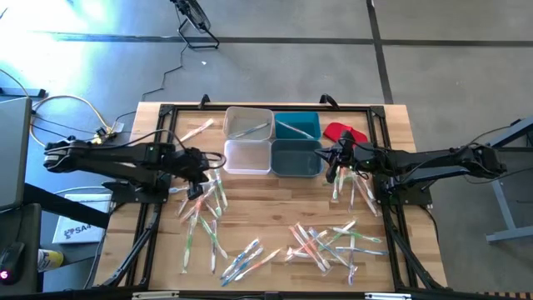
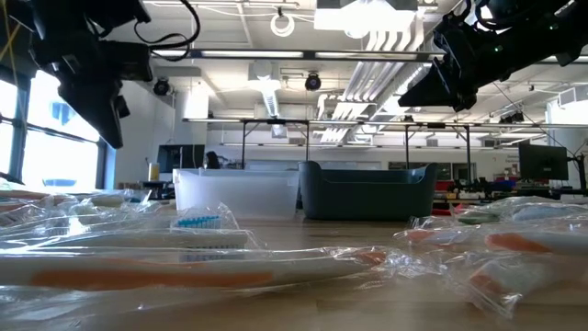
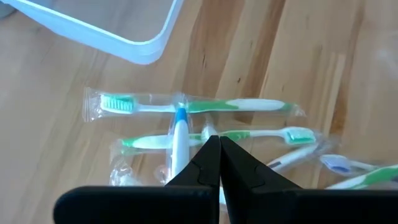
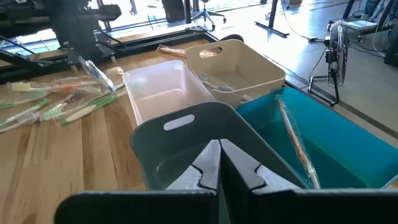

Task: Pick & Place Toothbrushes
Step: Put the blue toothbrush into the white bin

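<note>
Scene: four bins [image 1: 272,142] at the table's far middle, wrapped toothbrushes [image 1: 208,208] scattered nearer than the bins | Left gripper [image 1: 202,175]: fingers pressed together, empty, beside the bins' left corner above green brushes | Right gripper [image 1: 333,163]: pressed together, seemingly empty, over the bins' right edge | Advice: we judged the fingers needed spreading before descending astride one handle.

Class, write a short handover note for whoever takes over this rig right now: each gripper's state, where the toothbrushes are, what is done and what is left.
Left gripper: shut, empty, above the wrapped toothbrushes near the white bin.
Right gripper: shut, empty, beside the dark grey bin.
Done: one or two brushes lie in the cream bin, one in the teal bin.
Left: the white and dark grey bins look empty; dozens of brushes lie scattered on the table.
</note>
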You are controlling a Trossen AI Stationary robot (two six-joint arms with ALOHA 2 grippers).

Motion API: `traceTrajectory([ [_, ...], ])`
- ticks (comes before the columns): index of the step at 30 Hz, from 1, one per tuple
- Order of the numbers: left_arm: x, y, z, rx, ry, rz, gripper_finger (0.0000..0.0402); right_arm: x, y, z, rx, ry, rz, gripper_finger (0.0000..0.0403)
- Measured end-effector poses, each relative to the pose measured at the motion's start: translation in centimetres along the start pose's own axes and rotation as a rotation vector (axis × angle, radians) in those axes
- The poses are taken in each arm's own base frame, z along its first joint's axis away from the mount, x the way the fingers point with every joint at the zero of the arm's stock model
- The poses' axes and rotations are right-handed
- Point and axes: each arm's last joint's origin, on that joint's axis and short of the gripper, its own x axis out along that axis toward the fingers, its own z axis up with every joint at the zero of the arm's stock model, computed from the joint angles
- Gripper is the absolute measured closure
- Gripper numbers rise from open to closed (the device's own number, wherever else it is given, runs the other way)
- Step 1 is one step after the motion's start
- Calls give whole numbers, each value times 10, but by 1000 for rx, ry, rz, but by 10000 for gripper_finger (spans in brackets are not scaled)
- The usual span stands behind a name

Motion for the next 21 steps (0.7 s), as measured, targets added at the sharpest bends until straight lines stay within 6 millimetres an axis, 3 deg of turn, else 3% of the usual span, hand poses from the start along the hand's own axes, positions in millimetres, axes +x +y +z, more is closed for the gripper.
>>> traceTrajectory([
  [11, 20, -3, 10, -183, 114, 34, 395, 0, 0, 0, 0, 0, 0, 401],
  [21, 34, -1, 6, -78, 227, 77, 295, 0, 0, 0, 0, 0, 0, 401],
])
